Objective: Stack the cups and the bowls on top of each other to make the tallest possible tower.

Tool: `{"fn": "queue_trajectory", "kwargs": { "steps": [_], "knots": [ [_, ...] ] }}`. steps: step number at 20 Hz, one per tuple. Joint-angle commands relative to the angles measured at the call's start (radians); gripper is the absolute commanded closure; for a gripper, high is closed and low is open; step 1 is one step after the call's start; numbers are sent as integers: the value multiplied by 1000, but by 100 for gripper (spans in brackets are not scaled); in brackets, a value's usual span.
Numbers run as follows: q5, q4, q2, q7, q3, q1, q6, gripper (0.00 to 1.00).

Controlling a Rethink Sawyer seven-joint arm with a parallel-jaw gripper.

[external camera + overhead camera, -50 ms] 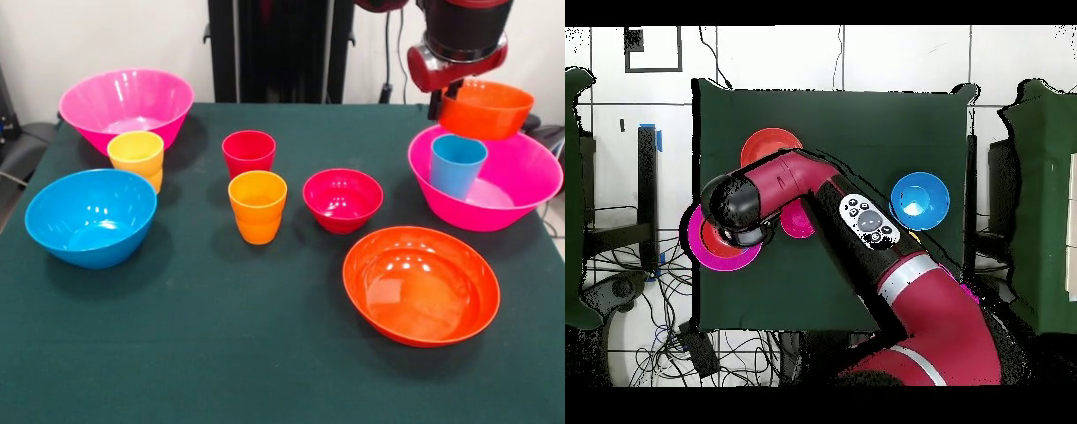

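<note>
Small orange bowl (485, 108), glossy rounded plastic, hangs gripped by the end effector (455, 88) above the pink bowl (516, 199) at the surface's (221, 353) two o'clock; blue cup (456, 164) stands inside.

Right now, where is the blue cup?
In the front view the blue cup stands upright inside the pink bowl at the right edge of the table, just under the small orange bowl hanging from the robot's arm.
</note>
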Motion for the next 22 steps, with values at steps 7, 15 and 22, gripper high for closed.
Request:
{"fn": "queue_trajectory", "kwargs": {
  "steps": [7,15,22],
  "knots": [
    [-76,-113,33,-332,0,12,132,100],
    [-88,-73,13,-381,12,-30,133,100],
    [-99,-72,22,-373,5,-21,116,100]
  ]
}}
